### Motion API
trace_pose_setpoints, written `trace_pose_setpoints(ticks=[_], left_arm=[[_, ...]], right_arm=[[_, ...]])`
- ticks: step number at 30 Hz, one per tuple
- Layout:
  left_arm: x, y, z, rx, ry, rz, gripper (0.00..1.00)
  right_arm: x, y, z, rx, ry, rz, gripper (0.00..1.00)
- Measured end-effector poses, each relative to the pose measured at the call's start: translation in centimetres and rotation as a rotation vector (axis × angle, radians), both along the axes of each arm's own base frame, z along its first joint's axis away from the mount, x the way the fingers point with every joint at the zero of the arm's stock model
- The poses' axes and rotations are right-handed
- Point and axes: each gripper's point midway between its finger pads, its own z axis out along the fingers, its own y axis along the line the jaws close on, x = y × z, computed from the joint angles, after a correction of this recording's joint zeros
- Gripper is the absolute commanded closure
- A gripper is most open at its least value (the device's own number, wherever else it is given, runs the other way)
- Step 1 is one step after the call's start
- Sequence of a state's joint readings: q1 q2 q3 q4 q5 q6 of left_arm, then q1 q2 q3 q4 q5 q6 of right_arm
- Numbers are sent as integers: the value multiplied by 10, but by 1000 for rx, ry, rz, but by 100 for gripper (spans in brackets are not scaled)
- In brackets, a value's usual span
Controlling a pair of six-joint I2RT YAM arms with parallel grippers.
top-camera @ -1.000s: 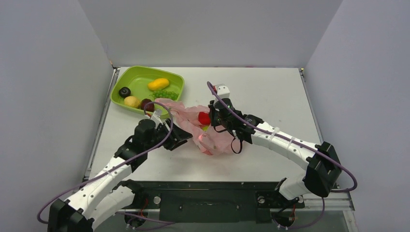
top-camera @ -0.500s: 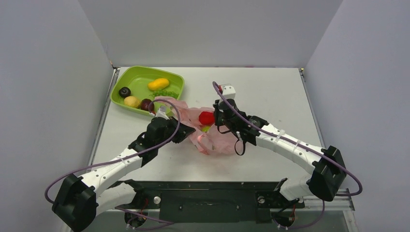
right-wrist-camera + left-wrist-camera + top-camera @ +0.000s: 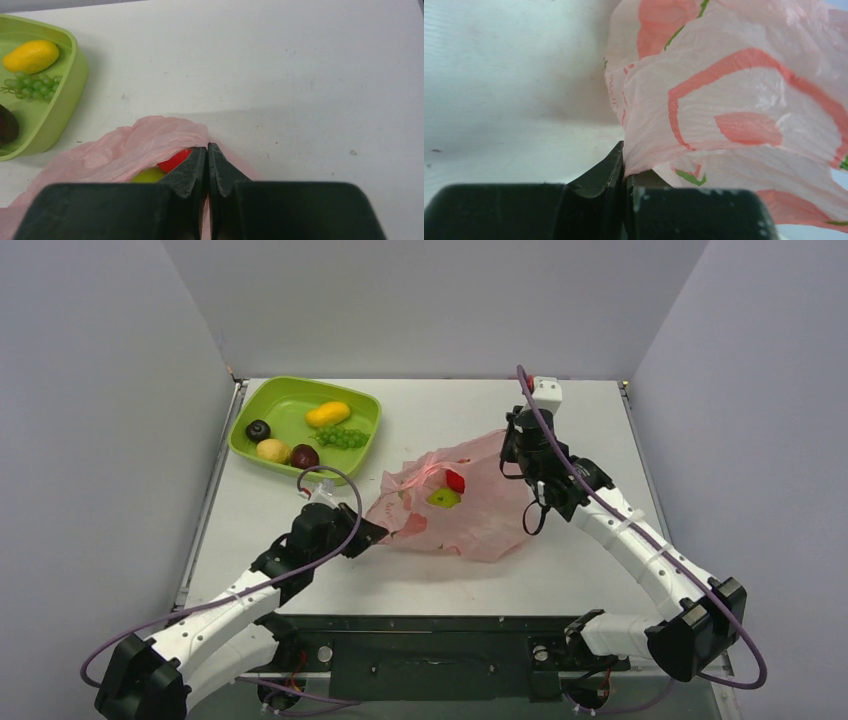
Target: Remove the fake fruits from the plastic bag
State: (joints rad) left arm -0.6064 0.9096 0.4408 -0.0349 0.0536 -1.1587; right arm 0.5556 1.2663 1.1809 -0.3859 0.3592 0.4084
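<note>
The pink plastic bag (image 3: pixel 470 512) lies stretched across the middle of the table, its mouth pulled open. A red apple (image 3: pixel 455 480) and a green apple (image 3: pixel 443 498) show inside it. My left gripper (image 3: pixel 377 531) is shut on the plastic bag (image 3: pixel 744 100) at its near-left edge. At the bag's far-right rim my right gripper (image 3: pixel 510 443) is shut on the plastic bag (image 3: pixel 150 145), holding that edge up. In the right wrist view the red apple (image 3: pixel 174 160) and green apple (image 3: pixel 148 175) peek out beside the fingers. A plum (image 3: pixel 258 430), a lemon (image 3: pixel 272 450) and a dark red apple (image 3: pixel 304 456) lie in the tray.
The lime-green tray (image 3: pixel 290 395) stands at the far left and also holds a yellow-orange mango (image 3: pixel 328 414) and green grapes (image 3: pixel 342 437). Grey walls enclose the table on three sides. The table's near edge runs along the black rail by the arm bases.
My left gripper closed on the bag's near-left edge and moved lower. My right gripper moved up and to the far right, pulling the bag out flat and wide.
</note>
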Motion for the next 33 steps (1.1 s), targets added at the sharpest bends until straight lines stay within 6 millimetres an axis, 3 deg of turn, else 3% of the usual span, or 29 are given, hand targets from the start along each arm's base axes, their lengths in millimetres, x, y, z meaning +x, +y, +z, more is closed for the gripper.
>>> trace_pose_setpoints(ticks=[3,7,9,12,14,15,19,21,26,29,33], left_arm=[[-5,13,-10,7,6,21,100],[-6,18,-15,8,14,9,96],[-9,16,-18,12,23,-19,79],[-14,13,-24,15,48,-72,66],[-17,13,-25,10,58,-98,63],[-18,12,-23,6,61,-111,61],[-17,10,1,-9,26,-162,57],[-16,8,22,-15,-23,-188,56],[-17,2,69,-30,-134,-259,52],[-21,1,81,-22,-152,-295,50],[-27,2,87,-1,-154,-322,49]], right_arm=[[-2,-3,15,-4,-30,8,100],[-3,0,21,0,-35,38,100],[-4,8,17,8,-19,75,100],[-7,25,6,18,16,148,100],[-13,42,-3,11,48,212,89],[-17,51,-9,2,65,246,77],[-37,70,-23,-55,112,327,47],[-46,72,-24,-83,122,340,39],[-57,51,-8,-107,108,295,26],[-67,39,11,-63,82,252,19],[-83,33,23,16,79,206,17]])
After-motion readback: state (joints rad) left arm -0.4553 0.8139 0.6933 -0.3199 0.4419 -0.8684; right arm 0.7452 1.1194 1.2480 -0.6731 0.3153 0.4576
